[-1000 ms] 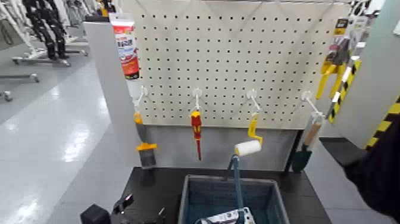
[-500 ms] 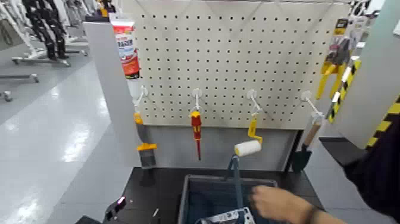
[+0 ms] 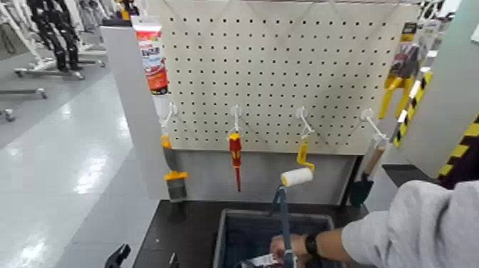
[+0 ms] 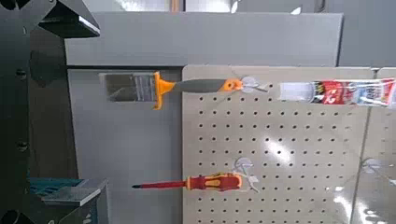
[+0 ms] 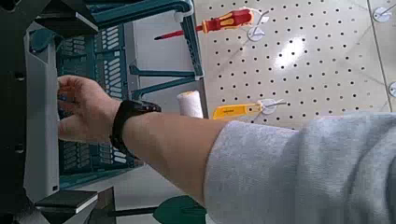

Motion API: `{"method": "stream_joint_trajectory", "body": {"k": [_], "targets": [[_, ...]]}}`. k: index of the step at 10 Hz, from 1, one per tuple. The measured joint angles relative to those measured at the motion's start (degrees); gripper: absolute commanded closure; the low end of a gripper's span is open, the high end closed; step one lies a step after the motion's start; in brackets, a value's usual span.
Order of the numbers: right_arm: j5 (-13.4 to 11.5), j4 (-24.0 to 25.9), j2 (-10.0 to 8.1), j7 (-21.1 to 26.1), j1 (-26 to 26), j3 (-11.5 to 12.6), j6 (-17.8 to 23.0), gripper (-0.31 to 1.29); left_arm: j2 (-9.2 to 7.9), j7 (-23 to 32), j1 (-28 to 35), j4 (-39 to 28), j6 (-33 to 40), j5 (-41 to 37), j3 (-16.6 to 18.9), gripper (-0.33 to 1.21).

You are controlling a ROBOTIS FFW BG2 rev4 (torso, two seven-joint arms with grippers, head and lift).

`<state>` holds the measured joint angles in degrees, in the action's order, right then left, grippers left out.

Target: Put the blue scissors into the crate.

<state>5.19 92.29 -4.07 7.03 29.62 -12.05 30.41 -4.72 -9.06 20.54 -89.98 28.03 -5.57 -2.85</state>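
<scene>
The blue scissors [image 3: 262, 261] are showing only as a pale sliver of card at the very bottom of the head view, lying inside the crate [image 3: 222, 239]. The blue handles are not showing. A person's hand [image 3: 284, 246] is reaching down into the crate right at that card. The person is wearing a dark watch [image 3: 311, 246] and a grey sleeve [image 3: 420, 228], coming in from the robot's right.

In the right wrist view the same hand [image 5: 86, 107] is resting just in front of the crate's slotted wall [image 5: 103, 56]. The right gripper [image 5: 37, 112] is sitting close beside that hand; it is open and not grasping anything. The left gripper [image 3: 117, 255] is waiting low on the robot's left, beside the black table [image 3: 185, 228] and well apart from the crate; it is open.

A paint roller [image 3: 296, 177] is hanging from a hook behind the crate, its pale head leaning above the far rim. Behind the crate a white pegboard [image 3: 285, 71] is holding tools on hooks:
- a brush [image 3: 173, 178]
- a red-and-yellow screwdriver [image 3: 234, 153]
- the yellow-handled paint roller
- a trowel [image 3: 363, 182]

A red-and-white tube [image 3: 151, 53] is hanging at the board's upper left. Yellow-handled pliers [image 3: 399, 78] are hanging on a side panel to the right.
</scene>
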Motion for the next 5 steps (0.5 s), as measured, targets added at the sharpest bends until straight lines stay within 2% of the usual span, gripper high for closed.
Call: {"method": "stream_joint_trajectory", "body": {"k": [5], "targets": [[0.0,0.2,-0.09,-0.2,-0.1,0.1,-0.7,0.12,-0.07,0.5,0.0,0.9,1.3,0.1,-0.6,0.11]]}}
